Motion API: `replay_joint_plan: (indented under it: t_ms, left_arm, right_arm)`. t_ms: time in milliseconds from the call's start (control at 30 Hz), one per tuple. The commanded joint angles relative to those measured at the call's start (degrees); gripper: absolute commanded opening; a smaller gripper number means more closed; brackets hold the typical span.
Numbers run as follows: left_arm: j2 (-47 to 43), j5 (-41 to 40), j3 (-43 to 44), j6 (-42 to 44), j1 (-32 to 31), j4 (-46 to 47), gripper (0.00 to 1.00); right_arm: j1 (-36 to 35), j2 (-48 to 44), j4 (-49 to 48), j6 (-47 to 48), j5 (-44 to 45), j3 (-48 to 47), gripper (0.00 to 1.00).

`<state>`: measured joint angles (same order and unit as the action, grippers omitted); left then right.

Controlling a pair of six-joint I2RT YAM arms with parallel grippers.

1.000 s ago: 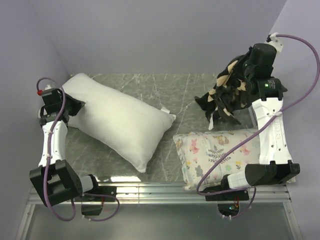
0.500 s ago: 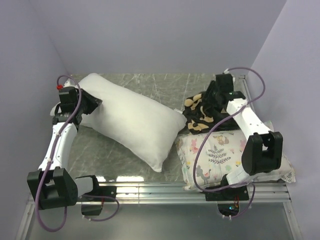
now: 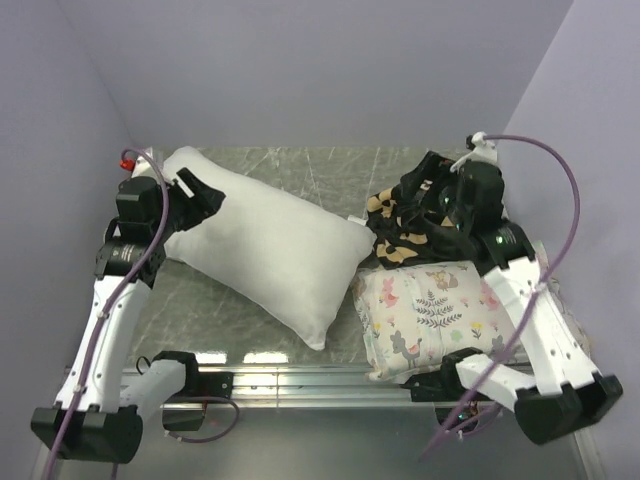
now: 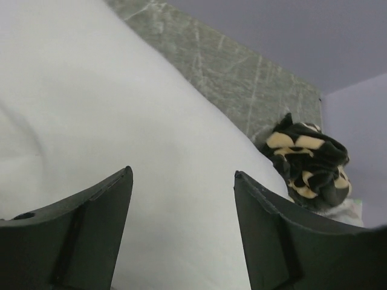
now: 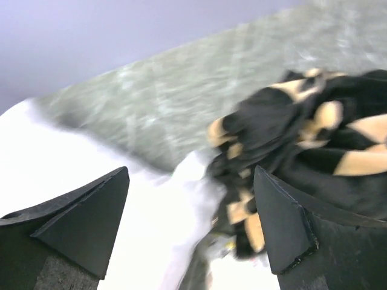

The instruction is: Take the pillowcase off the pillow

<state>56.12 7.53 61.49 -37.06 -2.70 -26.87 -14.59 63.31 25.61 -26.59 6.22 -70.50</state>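
The plain white pillow (image 3: 262,245) lies bare and slanted across the left and middle of the table. The black pillowcase (image 3: 405,218) with tan motifs is off it, crumpled in a heap at the back right. It rests against the pillow's right corner and the far edge of the floral pillow. My left gripper (image 3: 207,195) hovers open over the pillow's (image 4: 121,103) upper left end with nothing between its fingers. My right gripper (image 3: 432,196) stands open just above the pillowcase (image 5: 314,142), holding nothing. The pillowcase (image 4: 311,163) also shows far off in the left wrist view.
A smaller floral-print pillow (image 3: 440,310) lies at the front right, under the right arm. Purple walls close in the back and both sides. A metal rail (image 3: 320,378) runs along the near edge. Grey marbled tabletop (image 3: 330,175) shows behind the pillows.
My right gripper lowered the pillowcase from mid-air, opened and let it drop in a heap. My left gripper opened, released the pillow's end and shifted right above it.
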Motion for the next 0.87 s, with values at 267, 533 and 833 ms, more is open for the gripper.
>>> replay_joint_plan:
  t_ms: [267,533,833]
  left_arm:
    - [-19.9,-2.4,-2.9,9.7,-6.6,-6.0,0.86]
    - [-25.4,-0.3,-8.2,10.3,-6.6,-4.5,0.91]
    - [-26.4,0.0,-10.6,10.6,-6.6,-3.3,0.92]
  right_arm:
    - [-7.2,-21.8,-4.8,0.5,-3.8,19.5,0.95]
    - [-7.2,-26.0,-1.9,1.5,-1.5,24.9,0.97]
    - [-7.2,-26.4,-2.0,1.2,-1.5,26.6,0.98]
